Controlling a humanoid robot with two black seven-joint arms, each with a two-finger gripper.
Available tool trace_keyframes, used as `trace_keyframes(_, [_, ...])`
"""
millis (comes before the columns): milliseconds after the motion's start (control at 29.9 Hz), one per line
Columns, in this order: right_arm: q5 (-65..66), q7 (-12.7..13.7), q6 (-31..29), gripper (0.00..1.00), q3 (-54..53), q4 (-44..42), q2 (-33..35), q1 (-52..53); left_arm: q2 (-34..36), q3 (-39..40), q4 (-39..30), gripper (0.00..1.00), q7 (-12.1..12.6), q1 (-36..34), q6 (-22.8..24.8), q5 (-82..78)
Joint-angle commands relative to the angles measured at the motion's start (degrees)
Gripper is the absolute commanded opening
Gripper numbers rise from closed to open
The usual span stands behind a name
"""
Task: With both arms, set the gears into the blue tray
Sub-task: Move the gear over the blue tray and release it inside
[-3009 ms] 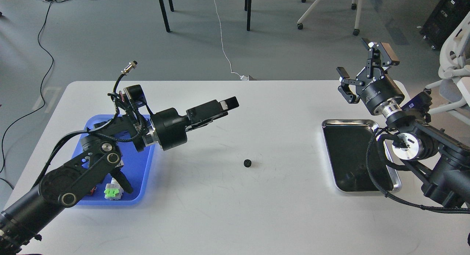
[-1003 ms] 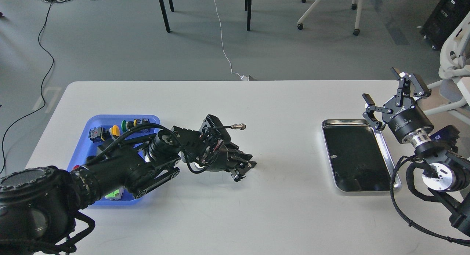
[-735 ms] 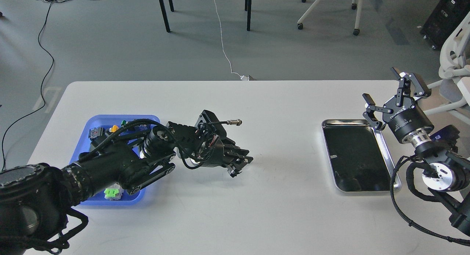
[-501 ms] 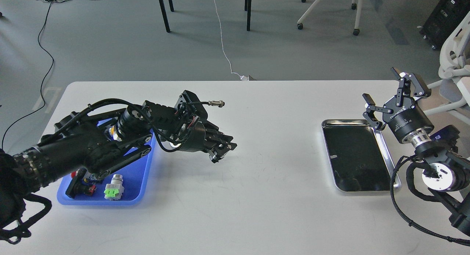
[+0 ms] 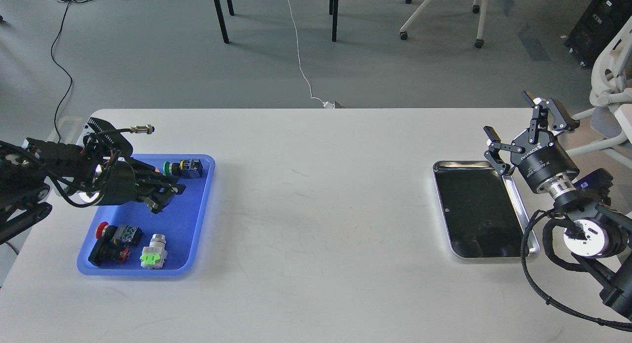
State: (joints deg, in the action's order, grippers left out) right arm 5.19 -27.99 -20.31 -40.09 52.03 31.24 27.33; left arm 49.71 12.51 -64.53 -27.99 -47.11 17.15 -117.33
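Note:
The blue tray (image 5: 193, 219) lies at the table's left and holds several colourful push-button switches. My left gripper (image 5: 169, 196) hangs low over the tray's upper middle, its black fingers closed on the small black gear. The gear cannot be told apart from the dark fingertips, and no gear shows on the table. My right gripper (image 5: 514, 120) stands open with nothing between its fingers, raised above the far right corner of the steel tray (image 5: 443, 166).
Inside the blue tray are a green-and-blue switch (image 5: 183, 168) at the back, a red-capped one (image 5: 111, 234) and a green-and-silver one (image 5: 153, 254) at the front. A white chair (image 5: 610, 86) stands off the table's right edge.
The left gripper dropped onto the gear at mid-table and shut, and the gear is gone from there. It then swung left to above the blue tray. The right gripper lowered slightly.

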Motion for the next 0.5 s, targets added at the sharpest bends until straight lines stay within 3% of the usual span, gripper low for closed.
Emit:
trace_keyframes(0, [0.0,0.0,0.0,0.99,0.0,0.0,-0.1,0.1,-0.3,0.1,2.9,0.15,0.0,1.2,-0.9,0.1])
trace_keyframes(301, [0.0,0.0,0.0,0.99,0.0,0.0,0.4,0.1,-1.4,0.4,7.9,0.25,0.0,3.6,-2.3,0.3])
trace_keyframes(401, [0.0,0.0,0.0,0.99,0.0,0.0,0.3,0.1,-1.5,0.5,8.1,0.42,0.0,4.0,-2.4,0.3])
trace_keyframes(468, [0.0,0.0,0.0,0.99,0.0,0.1,0.3,0.0,-1.5,0.5,8.1,0.67,0.0,4.0,-2.6,1.0])
